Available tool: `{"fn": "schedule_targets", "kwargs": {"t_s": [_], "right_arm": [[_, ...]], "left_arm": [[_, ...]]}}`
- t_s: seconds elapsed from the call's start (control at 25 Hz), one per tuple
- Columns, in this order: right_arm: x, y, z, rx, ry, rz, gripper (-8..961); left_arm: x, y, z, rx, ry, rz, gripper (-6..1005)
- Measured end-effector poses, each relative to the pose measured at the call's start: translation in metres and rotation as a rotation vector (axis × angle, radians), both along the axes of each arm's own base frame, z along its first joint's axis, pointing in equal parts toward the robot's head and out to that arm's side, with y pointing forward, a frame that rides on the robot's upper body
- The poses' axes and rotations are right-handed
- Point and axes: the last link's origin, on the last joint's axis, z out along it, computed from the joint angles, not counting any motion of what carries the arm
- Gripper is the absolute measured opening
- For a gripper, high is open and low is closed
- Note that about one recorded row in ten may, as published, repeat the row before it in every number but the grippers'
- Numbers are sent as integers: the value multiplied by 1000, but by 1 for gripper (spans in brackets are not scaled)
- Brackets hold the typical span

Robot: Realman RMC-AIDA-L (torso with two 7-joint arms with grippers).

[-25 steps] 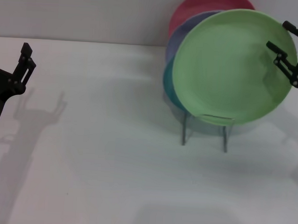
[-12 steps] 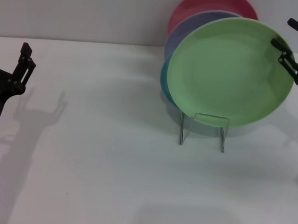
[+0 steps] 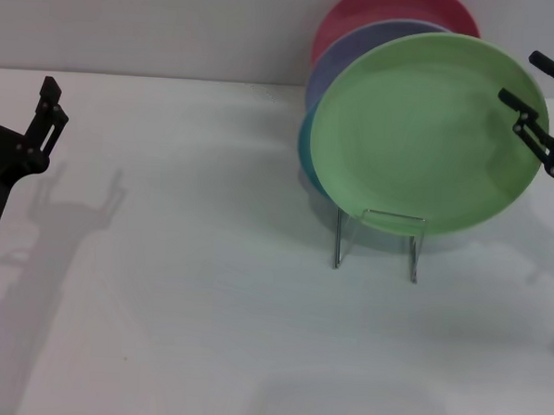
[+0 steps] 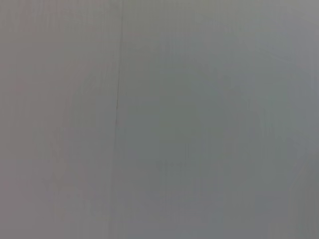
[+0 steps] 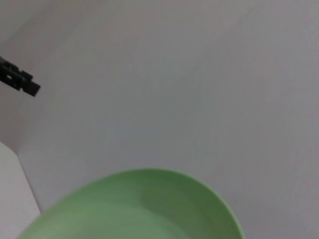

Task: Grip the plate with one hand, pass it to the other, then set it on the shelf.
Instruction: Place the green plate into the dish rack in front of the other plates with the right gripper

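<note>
Since a second ago I see the plate [image 3: 428, 134] settled lower onto the shelf [image 3: 378, 239], leaning upright before the other plates [image 3: 360, 44]. My right gripper [image 3: 536, 83] has backed off its rim, fingers spread, holding nothing. Left gripper [image 3: 40, 121] parked far left.

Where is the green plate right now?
In the head view, the green plate stands on the wire rack, right side, frontmost of the stacked plates, beside the right gripper.
</note>
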Motion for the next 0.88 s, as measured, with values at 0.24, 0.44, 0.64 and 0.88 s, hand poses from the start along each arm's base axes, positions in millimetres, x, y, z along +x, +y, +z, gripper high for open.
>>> {"fn": "schedule_targets", "kwargs": {"t_s": [0.24,0.44,0.64,0.88], "right_arm": [[-2,-9,-2,-21,27,39,376],[-3,-13,-3,-29,36,53,377],[-2,-18,7,24,100,56,376],[3,-13,7,42,130,12,376]], "left_arm": [[1,1,0,0,0,-5,813],[3,1,-1,-2,1,-13,813],[4,1,-1,-2,1,-18,813],[4,0,-1,-6,-6,-20,813]]}}
